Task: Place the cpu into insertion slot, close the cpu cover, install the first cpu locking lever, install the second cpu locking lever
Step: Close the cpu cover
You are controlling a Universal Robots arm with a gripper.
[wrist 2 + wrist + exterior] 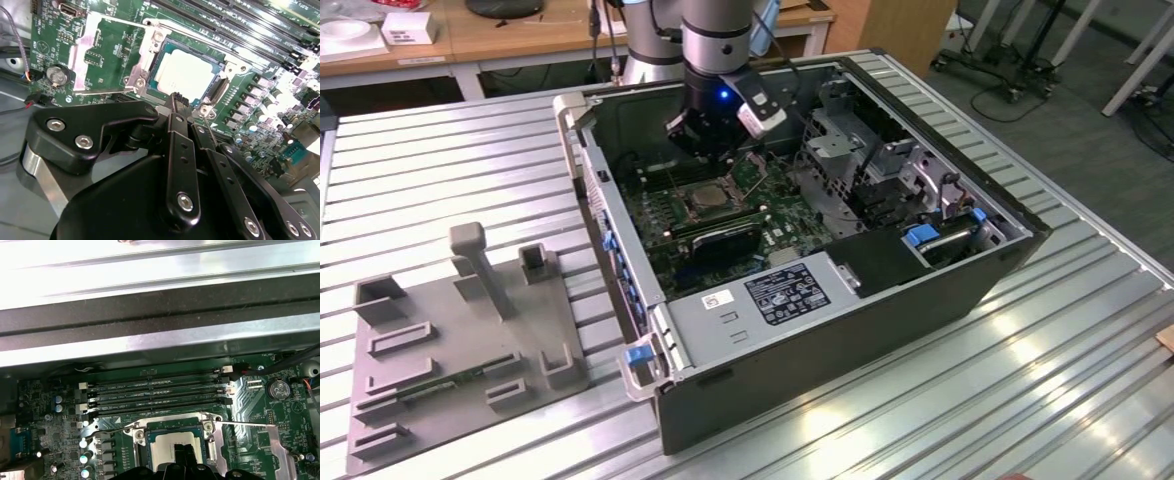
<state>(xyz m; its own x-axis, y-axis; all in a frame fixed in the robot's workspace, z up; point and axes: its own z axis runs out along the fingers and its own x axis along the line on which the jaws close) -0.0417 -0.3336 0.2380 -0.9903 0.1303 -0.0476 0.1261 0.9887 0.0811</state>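
Exterior view: your arm reaches down into the open case, which stands on the slatted counter; the end effector hangs just above the green board, near the slot; a grey fixture lies on the counter at the exterior view's left, well apart from the case.

Second wrist view: you see the end effector clenched, fingertips together, nothing visible between them; its tip sits just beside the slot; the cpu lies flat inside the slot, silver top up; the cover is swung off the slot and lies beside it, board showing through its window; a thin wire lever slants up close by the fingers, not gripped; a coin battery sits past the cover.

First wrist view: the end effector hovers at the edge of the cpu; cpu seated in the slot, uncovered; the cover lies to the side; the wire lever stretches from the slot's corner along the cover's edge; memory slots run beyond the slot; battery near the cover.
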